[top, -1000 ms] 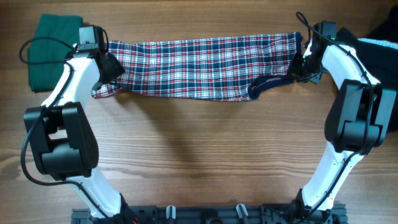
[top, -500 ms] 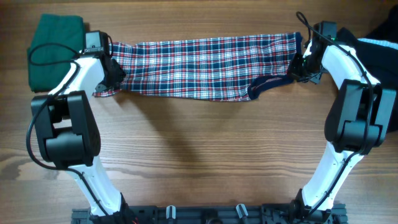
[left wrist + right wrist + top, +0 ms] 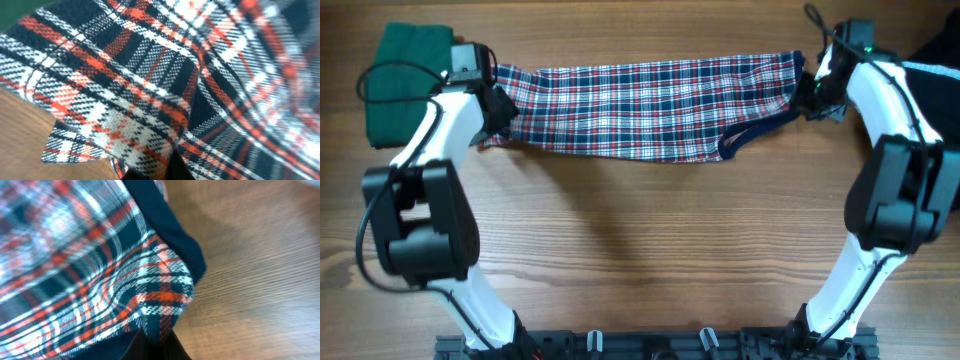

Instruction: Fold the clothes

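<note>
plaid dress (image 3: 640, 110) lies stretched in a long band across the far side of the wooden table (image 3: 650, 250), between the two arms. left gripper (image 3: 502, 108) is clamped on its left end. right gripper (image 3: 812, 92) is clamped on its right end, beside the navy trim (image 3: 165, 230). dark green garment (image 3: 405, 70) lies at far left, touching the left arm. black garment (image 3: 935, 50) lies at far right.

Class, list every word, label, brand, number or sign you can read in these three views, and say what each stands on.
None: there is no readable text in any view.
The plaid dress shows only its check pattern, no label.
The green garment and the black garment show no print or tag.
The left arm and right arm carry no legible marking.
</note>
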Tool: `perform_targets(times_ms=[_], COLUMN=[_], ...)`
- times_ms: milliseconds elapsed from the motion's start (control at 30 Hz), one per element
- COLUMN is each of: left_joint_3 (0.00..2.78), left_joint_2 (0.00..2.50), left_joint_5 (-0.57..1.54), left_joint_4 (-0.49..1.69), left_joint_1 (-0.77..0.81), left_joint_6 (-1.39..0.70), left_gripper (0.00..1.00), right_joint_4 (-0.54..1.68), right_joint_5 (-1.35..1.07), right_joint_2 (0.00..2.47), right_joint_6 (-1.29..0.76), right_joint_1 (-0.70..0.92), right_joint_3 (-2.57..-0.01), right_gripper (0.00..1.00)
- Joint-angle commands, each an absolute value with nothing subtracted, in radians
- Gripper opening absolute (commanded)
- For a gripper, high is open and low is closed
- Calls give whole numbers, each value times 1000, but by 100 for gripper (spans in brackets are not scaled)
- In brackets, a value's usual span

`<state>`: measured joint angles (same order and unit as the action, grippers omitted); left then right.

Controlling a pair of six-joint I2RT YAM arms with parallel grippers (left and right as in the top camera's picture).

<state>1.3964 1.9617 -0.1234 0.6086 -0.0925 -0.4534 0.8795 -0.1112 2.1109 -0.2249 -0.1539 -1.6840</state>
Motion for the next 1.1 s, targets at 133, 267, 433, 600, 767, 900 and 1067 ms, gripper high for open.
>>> perform_targets(times_ms=[133,267,433,600,767,900,1067], left_joint_3=[1439,1448,1470,1481,1481,1481,1481], left_joint_2=[1687,1576,1474,1413,1405,1406,1406], left_joint_5=[-143,-139,-136,-136,-136,-136,-136], left_joint_4=[606,605,605,590,588,593,598], left_joint_1=[-96,-96,-75,-34,-2,-2,-2], left_joint_6=[-453,-452,-449,-449,-449,-449,-449], left_gripper=[4,4,4,4,4,4,9], right_joint_4=[930,955,978,1006,1015,1025,1026], right_joint_5=[-68,-34,-34,-35,-61,-72,-76], right_joint_2=[1892,1800,1682,1583,1533,1536,1536], right_joint_6=[-157,-145,-133,-130,-112,-111,-110], right_joint_1=[-162,-173,-210,-249,-257,-257,-257], right_joint_3=[-1761,-1769,-1776,-1777,-1777,-1776,-1776], right_gripper=[4,4,5,5,4,4,5])
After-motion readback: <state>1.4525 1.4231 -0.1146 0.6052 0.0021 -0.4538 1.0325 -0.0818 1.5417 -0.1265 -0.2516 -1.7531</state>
